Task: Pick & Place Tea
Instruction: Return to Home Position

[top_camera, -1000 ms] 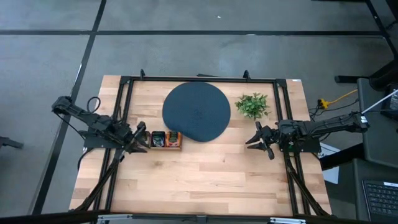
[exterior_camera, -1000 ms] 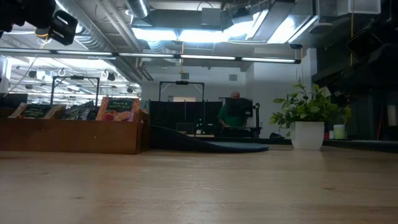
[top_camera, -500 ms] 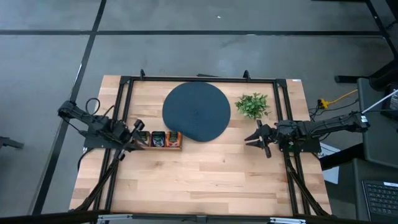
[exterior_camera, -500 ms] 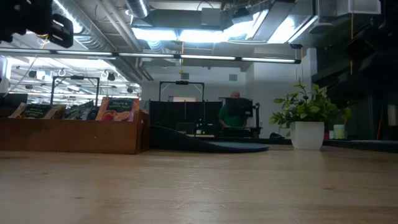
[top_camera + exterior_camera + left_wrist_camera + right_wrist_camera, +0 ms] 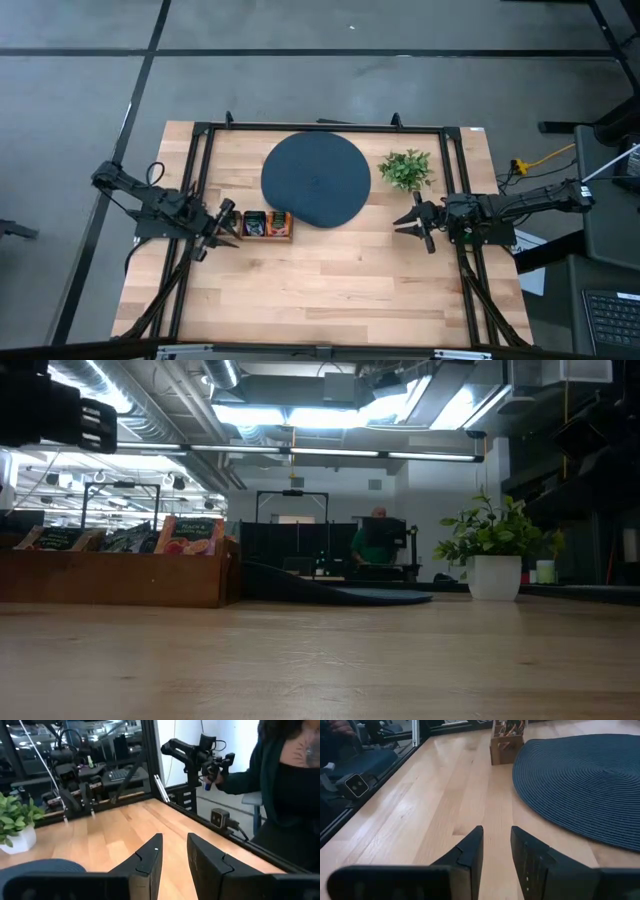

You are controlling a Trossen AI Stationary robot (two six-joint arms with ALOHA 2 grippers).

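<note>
Left hand [image 5: 225, 224], spread and empty, hovers beside the box [image 5: 267, 239] of tea [image 5: 254, 222]. Right hand [image 5: 409, 219], also spread, waits well apart from it. Sorting looks done, so each arm need only fold back home.

The pale wooden plank table top [image 5: 330, 285] looks smooth, faintly glossy. The round dark blue woven mat [image 5: 580, 780] is ribbed and matt. The small brown box [image 5: 120, 582] is wood.

The wooden organizer [image 5: 120, 578] is cut by the low view's left edge, its tea sachets [image 5: 185, 537] partly hidden.
</note>
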